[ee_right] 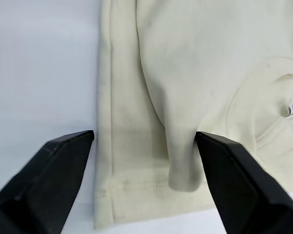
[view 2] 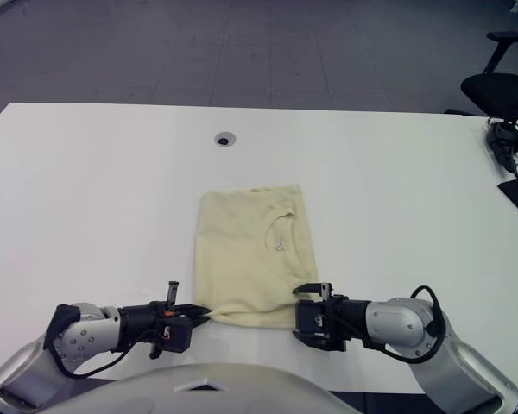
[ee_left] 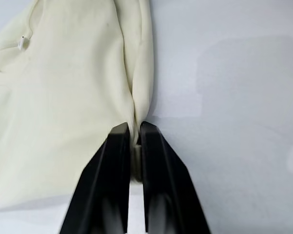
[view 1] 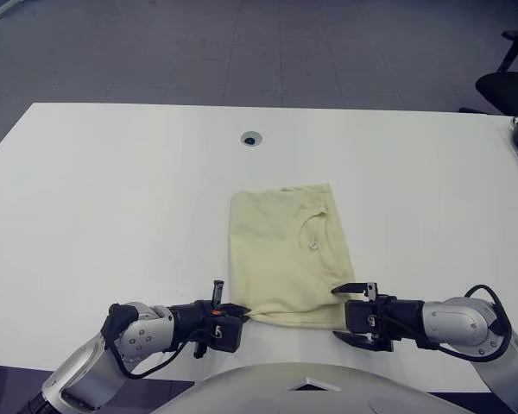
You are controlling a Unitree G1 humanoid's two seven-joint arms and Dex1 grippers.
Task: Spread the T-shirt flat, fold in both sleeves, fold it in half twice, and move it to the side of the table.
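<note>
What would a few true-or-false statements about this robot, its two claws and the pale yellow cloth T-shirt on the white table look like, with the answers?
1. The pale yellow cloth T-shirt lies folded on the white table. True.
2. The left gripper is wide open and clear of the shirt. False: its fingers are shut on the shirt's near left corner.
3. The right gripper is open at the shirt's near right corner. True.
4. The shirt covers the small round hole in the tabletop. False: the hole lies bare, farther from the robot than the shirt.
</note>
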